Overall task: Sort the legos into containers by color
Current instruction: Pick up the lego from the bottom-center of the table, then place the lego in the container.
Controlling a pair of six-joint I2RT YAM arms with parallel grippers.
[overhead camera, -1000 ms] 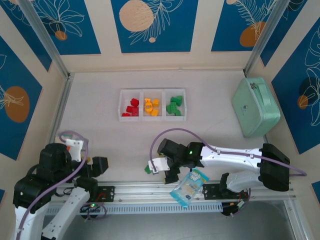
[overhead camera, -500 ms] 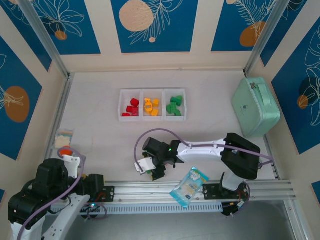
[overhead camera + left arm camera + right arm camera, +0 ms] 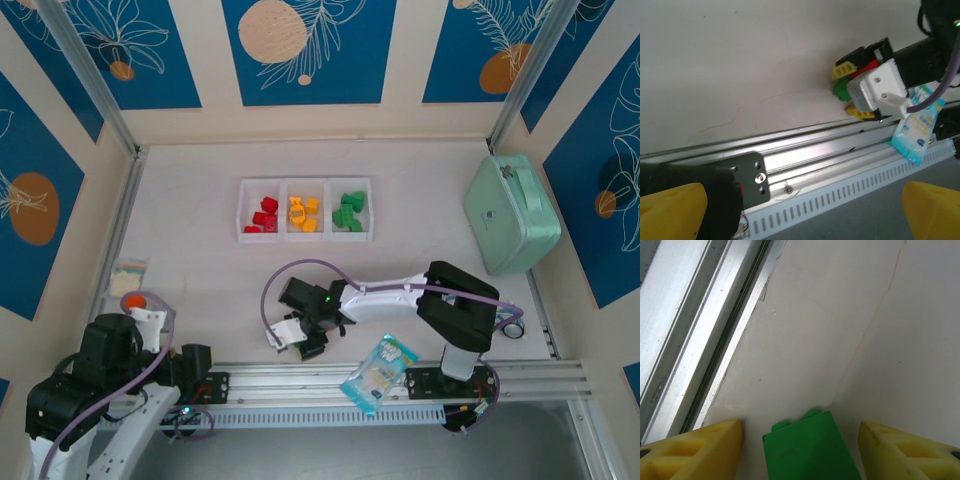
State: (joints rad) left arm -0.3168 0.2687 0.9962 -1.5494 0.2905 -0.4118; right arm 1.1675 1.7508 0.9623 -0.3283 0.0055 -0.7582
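Right tool [image 3: 801, 437] spread apart, straddling a green lego [image 3: 806, 450] on the counter [image 3: 830, 325]; left tool [image 3: 801, 212] also apart

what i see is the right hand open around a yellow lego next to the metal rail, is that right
Not quite: the lego is green, not yellow. The right wrist view shows the right hand open around a green lego, with a gap on each side of it, next to the metal rail.
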